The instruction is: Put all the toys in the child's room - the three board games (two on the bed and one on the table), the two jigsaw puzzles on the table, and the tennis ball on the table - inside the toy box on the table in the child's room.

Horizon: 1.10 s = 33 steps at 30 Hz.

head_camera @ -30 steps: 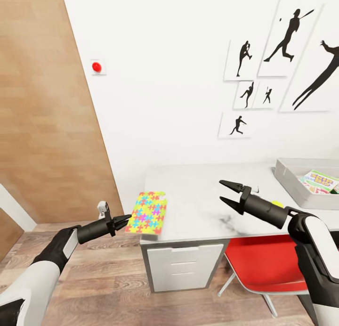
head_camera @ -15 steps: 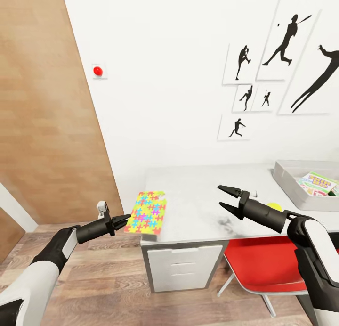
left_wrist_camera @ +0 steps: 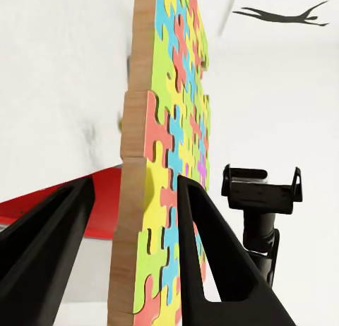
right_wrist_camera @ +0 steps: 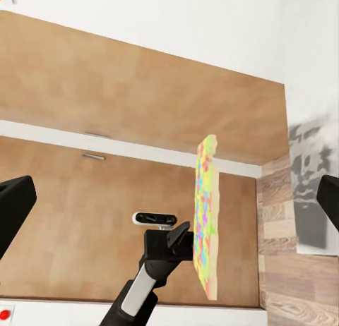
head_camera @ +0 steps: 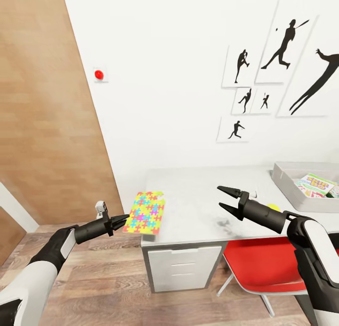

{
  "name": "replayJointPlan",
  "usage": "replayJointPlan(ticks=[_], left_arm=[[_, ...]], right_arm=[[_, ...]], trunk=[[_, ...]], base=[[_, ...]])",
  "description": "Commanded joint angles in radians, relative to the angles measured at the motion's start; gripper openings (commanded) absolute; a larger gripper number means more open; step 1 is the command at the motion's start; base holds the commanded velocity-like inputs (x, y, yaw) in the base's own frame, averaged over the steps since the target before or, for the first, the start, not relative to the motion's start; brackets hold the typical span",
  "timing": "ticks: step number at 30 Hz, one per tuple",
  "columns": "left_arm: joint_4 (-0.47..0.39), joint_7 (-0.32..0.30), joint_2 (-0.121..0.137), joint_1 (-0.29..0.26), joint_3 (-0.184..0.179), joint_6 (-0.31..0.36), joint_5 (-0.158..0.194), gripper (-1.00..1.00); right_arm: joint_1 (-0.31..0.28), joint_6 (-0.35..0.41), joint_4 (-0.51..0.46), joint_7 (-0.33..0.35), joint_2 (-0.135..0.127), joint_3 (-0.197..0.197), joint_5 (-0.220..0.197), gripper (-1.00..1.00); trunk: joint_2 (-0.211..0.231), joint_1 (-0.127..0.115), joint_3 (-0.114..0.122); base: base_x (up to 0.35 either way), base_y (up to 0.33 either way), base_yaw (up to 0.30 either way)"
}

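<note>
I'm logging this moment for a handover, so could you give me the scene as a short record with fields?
left hand: shut on the jigsaw puzzle, gripping its edge
puzzle position: held out past the table end, by its corner
right hand: open, holding nothing, above the tabletop
toy box: on the table's right end, with printed game boxes inside
tennis ball: on the table behind the right arm
under table: red chair

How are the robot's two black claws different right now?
The left black gripper pinches the multicoloured jigsaw puzzle board; the right black gripper holds nothing, its jaws spread open. The left sits beside the white-topped table, the right above it. Both are black two-fingered claws.
</note>
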Motion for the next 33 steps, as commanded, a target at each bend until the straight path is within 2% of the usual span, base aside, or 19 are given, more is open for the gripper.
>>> replayJointPlan(ticks=[1,13,17,23,33], left_arm=[[0.000,-0.002,0.000,-0.001,0.000,0.008,0.001,-1.00],[0.000,-0.006,0.007,-0.001,-0.002,0.009,0.001,-1.00],[0.000,-0.036,0.012,-0.001,-0.002,0.009,0.000,-1.00],[0.000,-0.073,0.014,-0.001,-0.002,0.008,-0.002,-1.00],[0.000,-0.077,0.015,-0.001,-0.002,0.008,-0.002,-1.00]], right_arm=[[0.002,0.003,-0.001,-0.010,0.002,-0.002,-0.010,1.00],[0.024,0.003,-0.001,-0.010,0.007,-0.001,-0.009,1.00],[0.024,0.003,-0.001,-0.011,0.007,-0.001,-0.009,1.00],[0.024,0.003,-0.001,-0.012,0.034,0.000,-0.008,1.00],[0.024,0.001,-0.001,-0.014,0.042,0.006,-0.006,1.00]], trunk=[[0.006,-0.004,0.002],[0.090,-0.050,0.054],[0.118,-0.065,0.073],[0.160,-0.088,0.102],[0.230,-0.126,0.149]], base=[[0.000,0.000,0.000],[0.000,0.000,0.000],[0.000,0.000,0.000],[0.000,0.000,0.000],[0.000,0.000,0.000]])
